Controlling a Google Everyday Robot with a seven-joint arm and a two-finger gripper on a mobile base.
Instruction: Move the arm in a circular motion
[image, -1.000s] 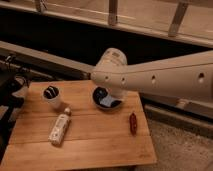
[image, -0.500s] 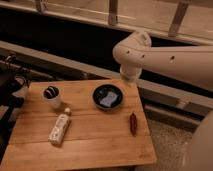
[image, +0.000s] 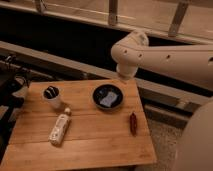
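The cream-white arm (image: 170, 57) reaches in from the right, with its bulbous joint (image: 131, 47) above the back edge of the wooden table (image: 95, 145). A short segment points down from the joint and ends in a cream-white tip, the gripper (image: 124, 76), just behind and above the black bowl (image: 98, 93). It touches nothing on the table.
The bowl holds a pale blue piece (image: 109, 99). A white cup (image: 51, 95) stands at the left, a white bottle (image: 59, 129) lies in front of it, and a red-brown pepper-like item (image: 133, 123) lies right. Dark equipment (image: 10, 75) is far left, a cream robot body (image: 197, 142) lower right.
The arm's joint has swung from over the bowl up and to the right, then begun moving back to the left. The things on the table have not moved.
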